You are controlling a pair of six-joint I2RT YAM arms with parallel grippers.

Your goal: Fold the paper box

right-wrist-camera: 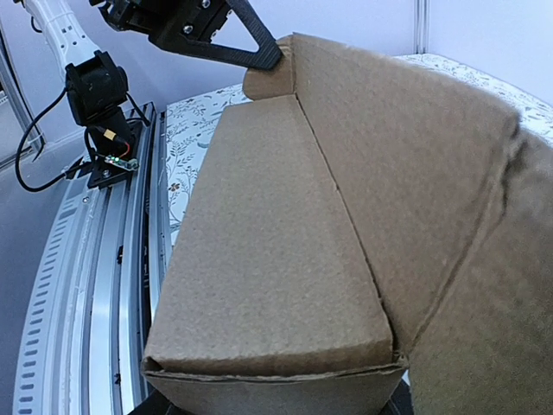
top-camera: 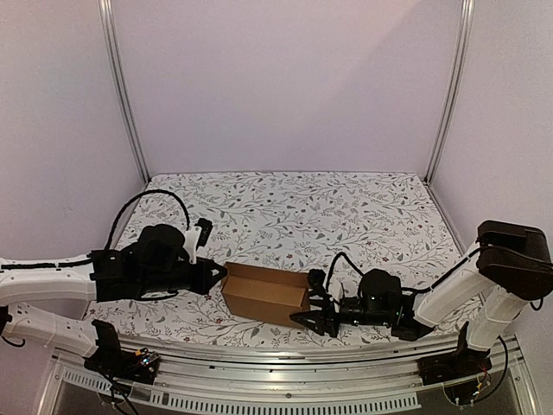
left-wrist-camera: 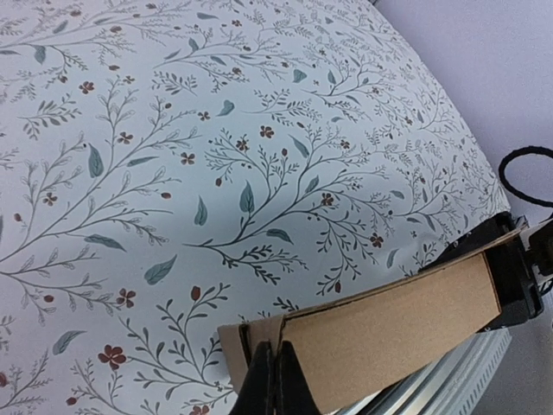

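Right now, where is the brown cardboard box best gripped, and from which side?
Probably across the width of the brown cardboard box at its right end, fingers on the two long sides, coming in level from the right: the left gripper occupies the left end.

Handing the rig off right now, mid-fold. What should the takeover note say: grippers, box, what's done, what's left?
Left gripper: fingers together, apparently pinching a flap at the left end of the paper box.
Right gripper: at the box's right near corner. Open or shut is unclear, as cardboard fills its wrist view.
Box: on the floral tablecloth, near the front edge, between the arms.
Done: walls raised, box shape formed.
Left: the top looks open from above, so closing and tucking remain.
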